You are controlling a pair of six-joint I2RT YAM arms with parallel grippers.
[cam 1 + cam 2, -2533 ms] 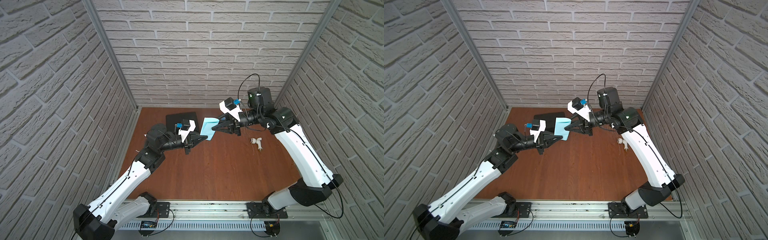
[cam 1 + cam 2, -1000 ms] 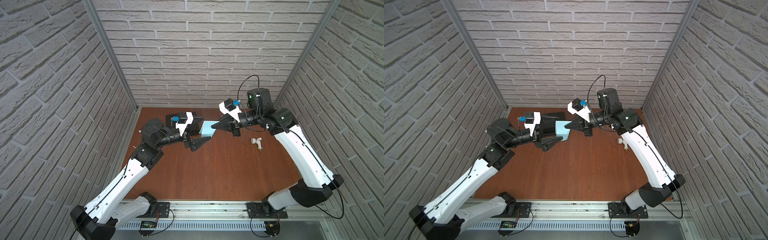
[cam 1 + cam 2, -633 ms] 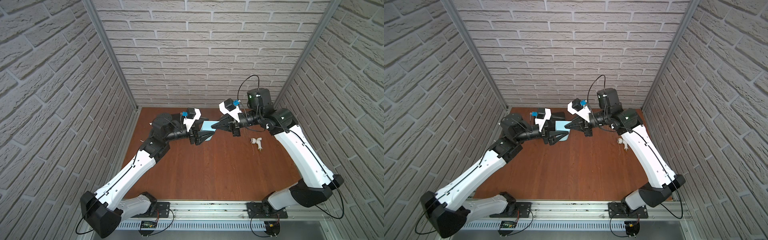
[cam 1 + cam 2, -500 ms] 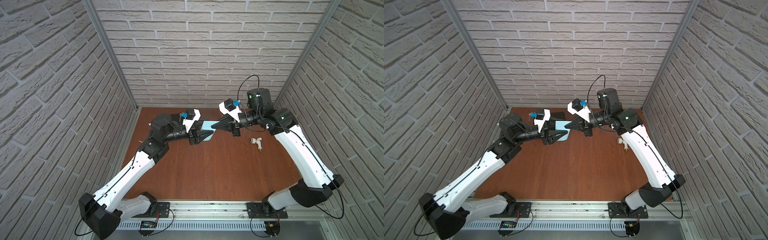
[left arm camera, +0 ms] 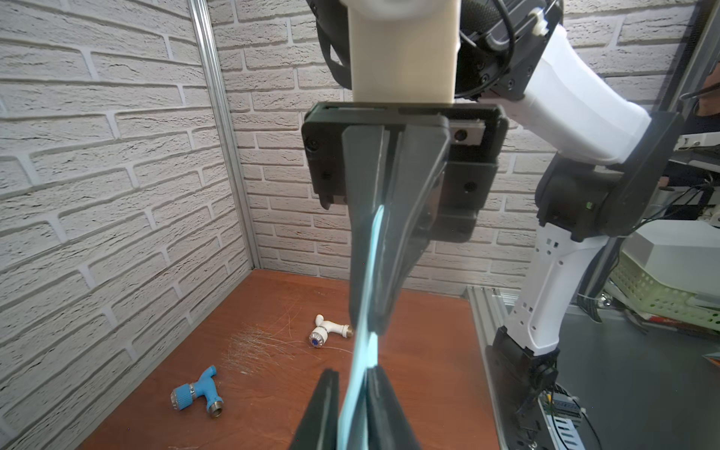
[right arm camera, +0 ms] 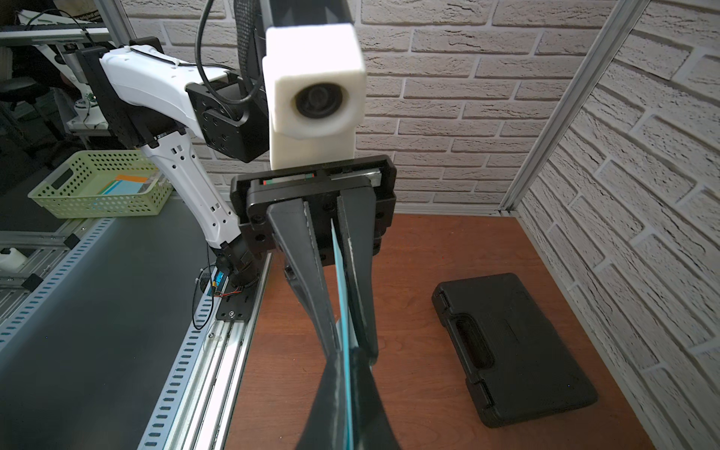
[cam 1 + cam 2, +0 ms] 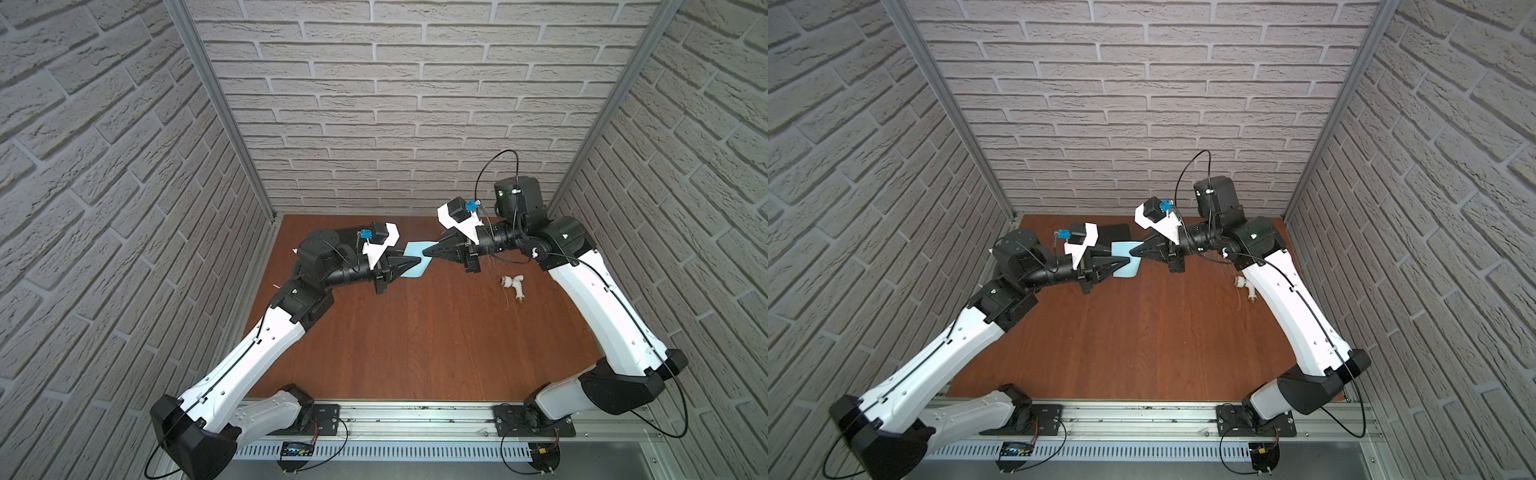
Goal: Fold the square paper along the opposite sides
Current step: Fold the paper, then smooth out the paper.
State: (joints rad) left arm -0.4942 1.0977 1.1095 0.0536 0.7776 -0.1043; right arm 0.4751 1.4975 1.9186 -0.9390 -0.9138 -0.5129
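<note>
The square paper point(image 7: 413, 266) point(image 7: 1124, 262) is a light blue sheet held in the air above the back of the table, between my two grippers. My left gripper point(image 7: 419, 261) point(image 7: 1128, 259) reaches in from the left, and its jaws are closing on the paper's edge. My right gripper point(image 7: 424, 252) point(image 7: 1131, 252) comes from the right and is shut on the opposite side. In the left wrist view the paper point(image 5: 360, 366) runs edge-on between my left fingers point(image 5: 380, 405). In the right wrist view the paper point(image 6: 345, 311) is pinched between my right fingers point(image 6: 331, 405).
A black plastic case point(image 6: 514, 350) point(image 7: 1116, 230) lies at the back left of the wooden table. A white tap fitting point(image 7: 514, 286) point(image 5: 328, 331) lies at the right, and a blue tap fitting point(image 5: 196, 393) near the back wall. Brick walls close three sides.
My left gripper opened its jaws wide and is now closing them on the paper. The right gripper closed on the paper, and the sheet went from hanging to nearly level.
</note>
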